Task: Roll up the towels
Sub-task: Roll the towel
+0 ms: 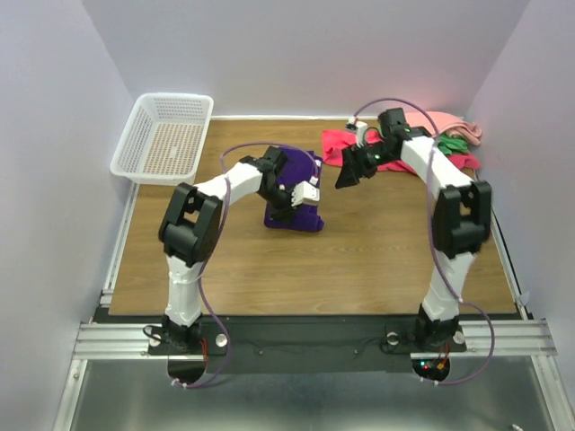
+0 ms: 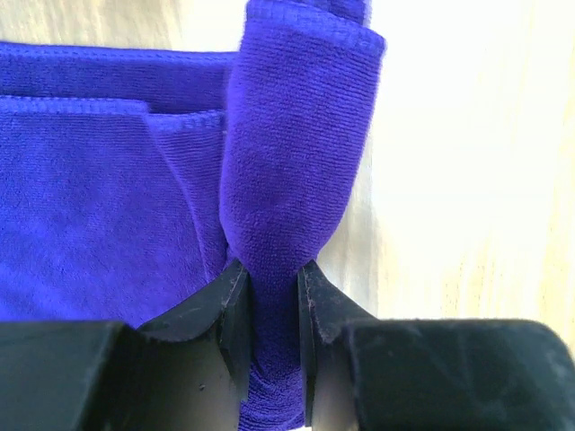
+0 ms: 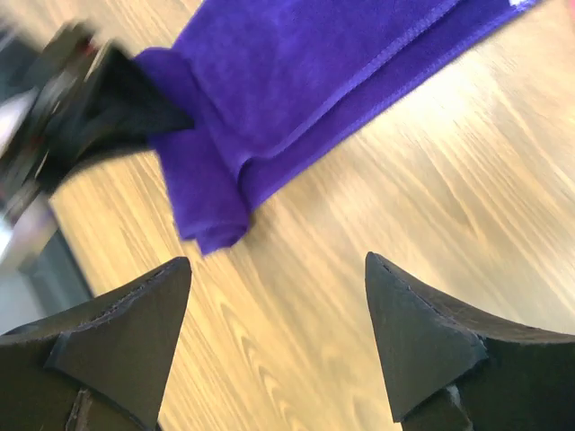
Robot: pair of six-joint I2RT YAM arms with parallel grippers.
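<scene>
Purple towel [image 1: 292, 218] at mid table [image 1: 377, 260] barely begun, only one end rolled and clamped in left gripper [image 2: 274, 269], right gripper [image 3: 277, 259] spread wide, empty; left to roll: its remainder plus heap [image 1: 454, 144] behind.

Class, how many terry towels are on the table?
4: a deep purple towel at centre; a red towel, a salmon-pink towel and a green towel heaped back right. Others may hide beneath.

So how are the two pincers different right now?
The left pincer is pinched shut on the rolled edge of the purple towel; the right pincer is wide open and holds nothing. The left pincer touches the cloth; the right pincer hangs apart from it, over the wooden table. Both are black.
</scene>
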